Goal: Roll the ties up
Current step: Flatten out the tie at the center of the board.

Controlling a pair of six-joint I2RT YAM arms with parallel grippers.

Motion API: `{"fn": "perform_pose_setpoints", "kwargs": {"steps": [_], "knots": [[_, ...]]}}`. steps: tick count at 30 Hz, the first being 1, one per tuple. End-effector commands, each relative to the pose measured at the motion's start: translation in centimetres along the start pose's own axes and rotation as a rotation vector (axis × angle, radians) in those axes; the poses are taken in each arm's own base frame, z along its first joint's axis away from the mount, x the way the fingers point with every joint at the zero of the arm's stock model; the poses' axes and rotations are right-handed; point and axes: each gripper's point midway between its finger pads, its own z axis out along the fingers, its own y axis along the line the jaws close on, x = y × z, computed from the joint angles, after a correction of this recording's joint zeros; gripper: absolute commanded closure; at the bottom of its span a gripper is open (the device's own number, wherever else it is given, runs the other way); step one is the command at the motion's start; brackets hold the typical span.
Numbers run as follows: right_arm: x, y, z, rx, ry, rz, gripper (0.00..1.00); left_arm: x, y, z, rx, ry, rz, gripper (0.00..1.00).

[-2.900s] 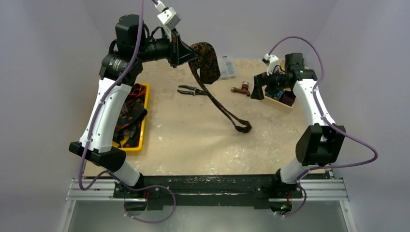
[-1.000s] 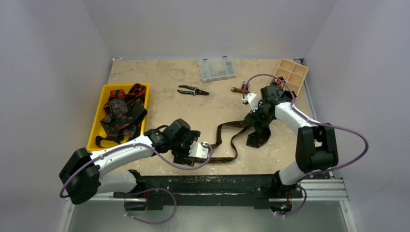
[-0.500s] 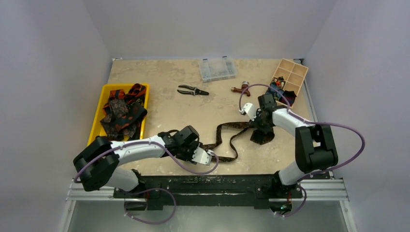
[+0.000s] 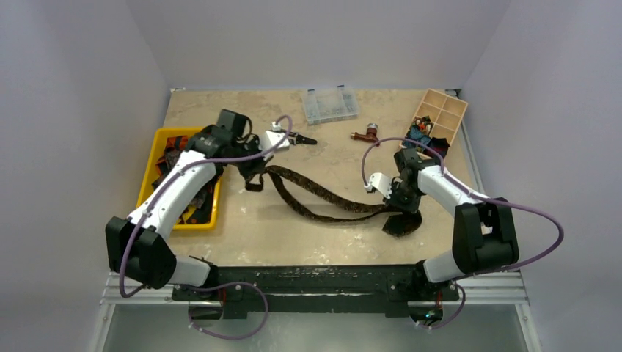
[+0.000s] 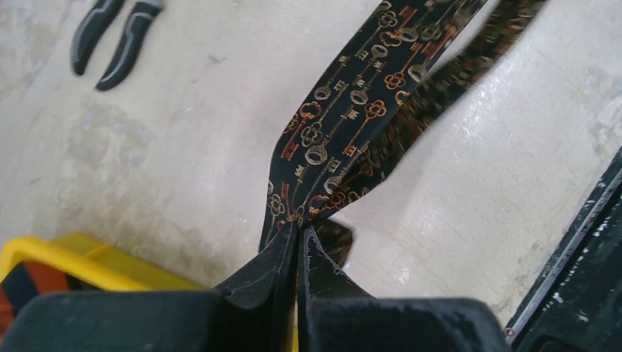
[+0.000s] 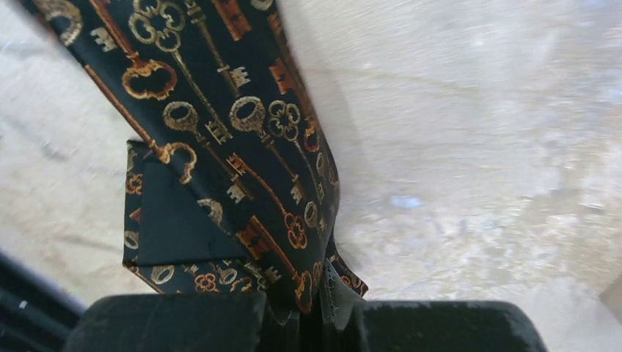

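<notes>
One dark tie [image 4: 323, 199] with gold and red keys lies stretched across the table, doubled into two strands at its left. My left gripper [image 4: 254, 176] is shut on its doubled middle beside the yellow tray; in the left wrist view the fingertips [image 5: 297, 233] pinch the cloth [image 5: 345, 103]. My right gripper [image 4: 401, 209] is shut on the wide end [image 4: 404, 224] near the front right. The right wrist view has the cloth [image 6: 220, 132] running into my gripper [image 6: 317, 295], one corner folded back to its plain lining. More ties [image 4: 169, 149] are piled in the tray.
The yellow tray [image 4: 218, 183] stands at the left under my left arm. Black-handled pliers [image 4: 302, 138] lie just beyond my left wrist. A clear plastic box [image 4: 330, 104], a small brown object [image 4: 364, 134] and a wooden compartment box [image 4: 441, 111] stand at the back right.
Both grippers have shut on the tie. My left arm has swung from the front edge to beside the tray, pulling the doubled middle and drawing the tie out. The right gripper moved nearer the front.
</notes>
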Motion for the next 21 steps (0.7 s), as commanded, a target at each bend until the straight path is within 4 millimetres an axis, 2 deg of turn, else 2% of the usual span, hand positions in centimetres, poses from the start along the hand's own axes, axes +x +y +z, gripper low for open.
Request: {"fn": "perform_pose_setpoints", "kwargs": {"steps": [1, 4, 6, 8, 11, 13, 15, 19, 20, 21], "knots": [[3.0, 4.4, -0.5, -0.167, 0.083, -0.118, 1.00, 1.1, -1.3, -4.4, 0.109, -0.011, -0.185, 1.00], [4.0, 5.6, -0.3, -0.213, 0.114, -0.133, 1.00, 3.5, 0.5, -5.0, 0.110, 0.077, -0.268, 1.00], [4.4, 6.4, -0.5, -0.254, 0.129, -0.139, 1.00, 4.3, 0.1, -5.3, 0.167, 0.118, -0.299, 1.00], [4.7, 7.1, -1.1, -0.289, 0.128, -0.159, 1.00, 4.7, -1.8, -5.7, 0.246, 0.125, -0.287, 1.00], [5.2, 8.2, -2.0, -0.326, 0.124, -0.212, 1.00, 6.2, -6.4, -6.1, 0.418, 0.182, -0.207, 1.00], [5.3, 8.7, -2.3, -0.353, 0.125, -0.223, 1.00, 7.3, -7.7, -5.8, 0.473, 0.234, -0.199, 1.00], [4.8, 8.4, -1.8, -0.373, 0.120, -0.204, 1.00, 7.8, -6.0, -3.9, 0.441, 0.262, -0.237, 1.00], [2.8, 6.9, -0.1, -0.491, 0.112, -0.159, 1.00, 8.3, 1.2, 2.0, 0.387, 0.380, -0.356, 1.00], [2.5, 6.6, 0.0, -0.528, 0.121, -0.152, 1.00, 8.2, 2.9, 3.0, 0.363, 0.404, -0.371, 0.97], [2.1, 6.1, 0.2, -0.544, 0.127, -0.145, 0.99, 8.1, 4.3, 3.8, 0.346, 0.425, -0.373, 0.87]]}}
